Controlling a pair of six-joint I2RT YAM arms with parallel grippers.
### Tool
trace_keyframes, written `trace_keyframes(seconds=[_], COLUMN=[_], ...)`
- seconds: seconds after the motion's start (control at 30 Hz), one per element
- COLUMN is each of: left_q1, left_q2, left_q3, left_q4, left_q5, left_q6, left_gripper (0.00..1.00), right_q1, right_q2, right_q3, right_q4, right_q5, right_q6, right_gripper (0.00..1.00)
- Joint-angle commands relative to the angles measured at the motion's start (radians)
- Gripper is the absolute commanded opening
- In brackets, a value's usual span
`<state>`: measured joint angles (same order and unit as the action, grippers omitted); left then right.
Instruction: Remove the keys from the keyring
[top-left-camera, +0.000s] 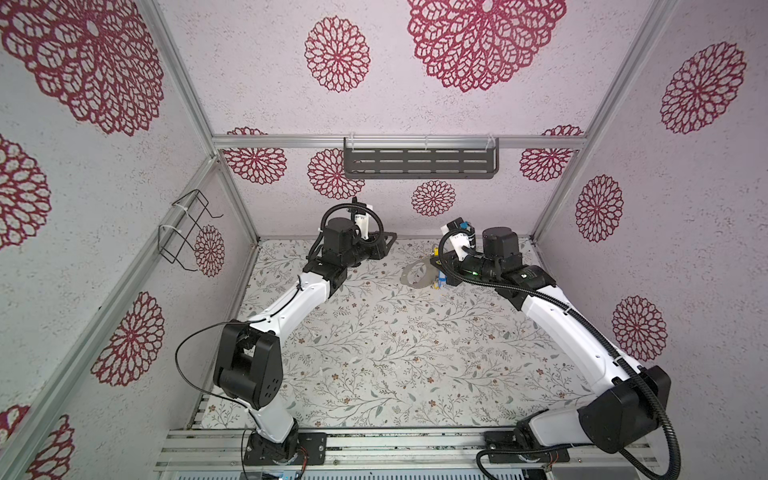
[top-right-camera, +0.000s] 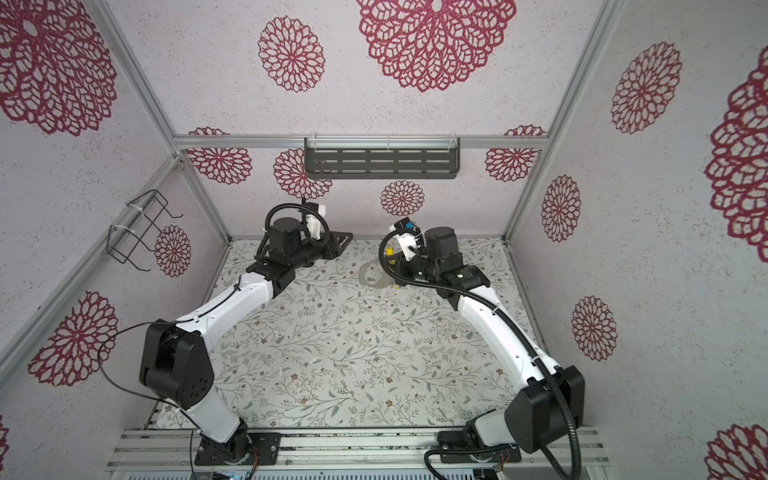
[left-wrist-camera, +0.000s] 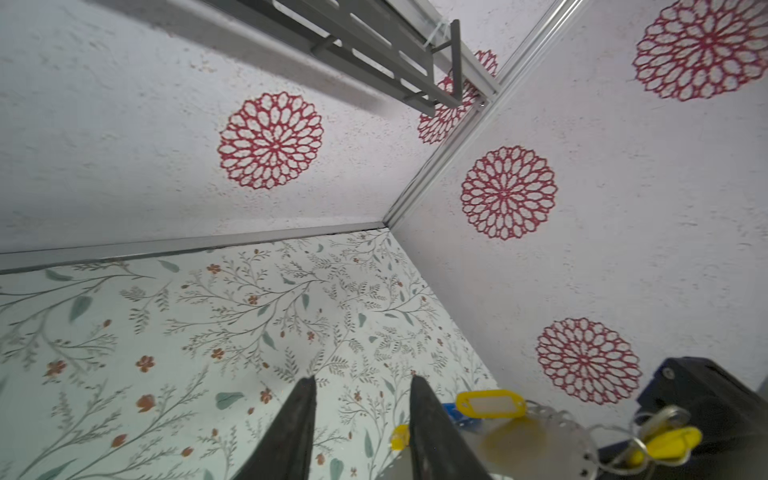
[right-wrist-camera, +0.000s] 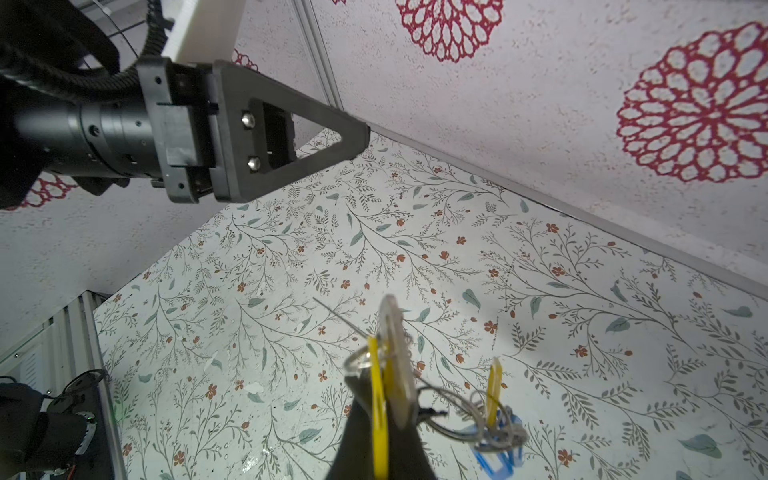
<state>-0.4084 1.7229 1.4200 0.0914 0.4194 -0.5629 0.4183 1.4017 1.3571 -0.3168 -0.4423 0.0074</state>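
The grey keyring (top-left-camera: 417, 274) is held over the floral table (top-left-camera: 374, 353) near the back right. My right gripper (right-wrist-camera: 382, 399) is shut on a yellow key (right-wrist-camera: 377, 419), and the keyring's edge (right-wrist-camera: 395, 332) sits pinched beside it. More keys, one yellow (right-wrist-camera: 494, 390) and one blue (right-wrist-camera: 498, 457), hang from wire loops on the ring. My left gripper (left-wrist-camera: 363, 379) is open and empty, just left of the keyring (left-wrist-camera: 540, 440) and a yellow key (left-wrist-camera: 490, 403). In both top views the left gripper (top-left-camera: 384, 243) hovers by the back wall.
A slotted grey shelf (top-left-camera: 419, 162) hangs on the back wall above both grippers. A black wire rack (top-left-camera: 187, 232) is fixed to the left wall. The back wall's metal rail (left-wrist-camera: 187, 245) runs close behind the left gripper.
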Motion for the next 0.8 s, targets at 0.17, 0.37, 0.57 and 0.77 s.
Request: trace_keyframes(seconds=[0.17,0.37,0.57,0.77], left_q1=[-0.078,-0.08,-0.096,-0.096], left_q2=[0.06,0.092,0.098,0.109], left_q3=[0.14,0.084,0.045,0.042], left_q4=[-0.111,0.119,0.211,0.227], left_q5=[0.105,0.31,0.362,0.395], left_q6=[-0.013,-0.137,-0.187,-0.199], left_gripper=[0.39,0.18,0.15,0.2], right_q1=[-0.029,-0.053,-0.064,-0.066], right_q2=[-0.024,-0.024,-0.015,-0.006], right_q3=[0.051,0.05,0.061,0.072], right_q4=[0.0,0.016,0.015,0.009], right_q5=[-0.061,-0.111,-0.129,-0.146], right_q6=[-0.003,0.026,0.026,0.026], right_gripper=[0.0,0.0,0.0,0.0])
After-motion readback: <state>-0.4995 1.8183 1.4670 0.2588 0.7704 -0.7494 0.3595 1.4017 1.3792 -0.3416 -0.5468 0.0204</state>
